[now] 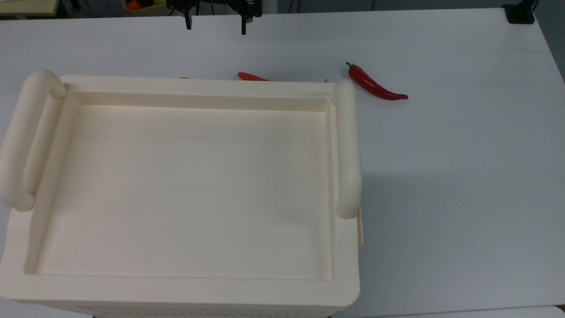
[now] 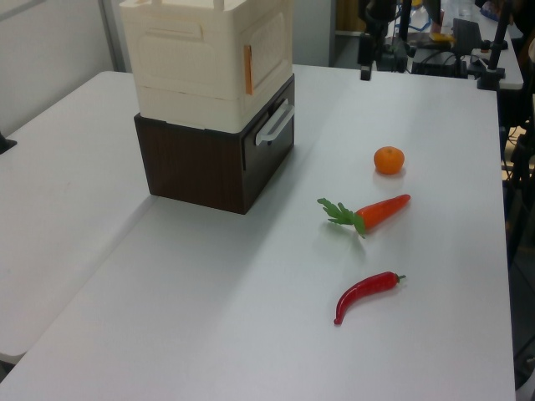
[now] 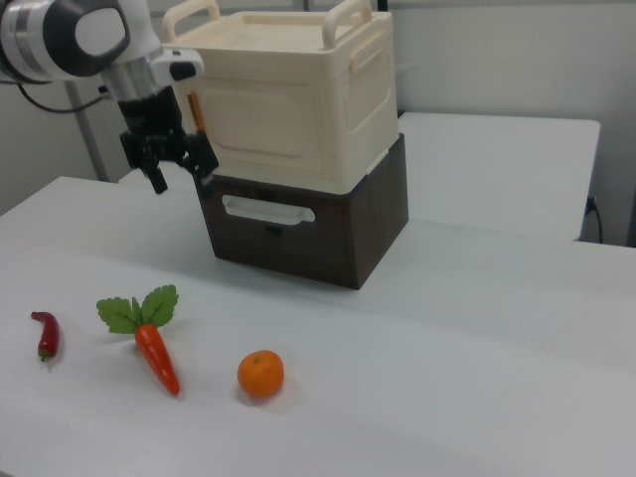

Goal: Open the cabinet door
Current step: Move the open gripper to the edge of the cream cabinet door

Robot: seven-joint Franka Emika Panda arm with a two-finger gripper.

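Note:
The cream cabinet (image 3: 298, 109) stands on a dark brown drawer box (image 3: 318, 224). Its cabinet door (image 3: 260, 124) is the flat front panel, lying flush against the cabinet, with a tan strip (image 2: 247, 69) at one edge. The door's face (image 2: 269, 43) also shows in the left view. My gripper (image 3: 184, 177) hangs open and holds nothing, at the right view's left of the door's tan edge. In the top view the gripper (image 1: 216, 26) is well clear of the cabinet's far rim (image 1: 198, 82). In the left view the gripper (image 2: 366, 71) hangs over the table's far end.
On the white table (image 2: 251, 284) in front of the cabinet lie an orange (image 3: 260, 374), a carrot (image 3: 154, 353) and a red chili (image 3: 46, 335). The drawer below the door has a white handle (image 3: 266, 210). Two thick tube handles (image 1: 348, 150) flank the cabinet's recessed top.

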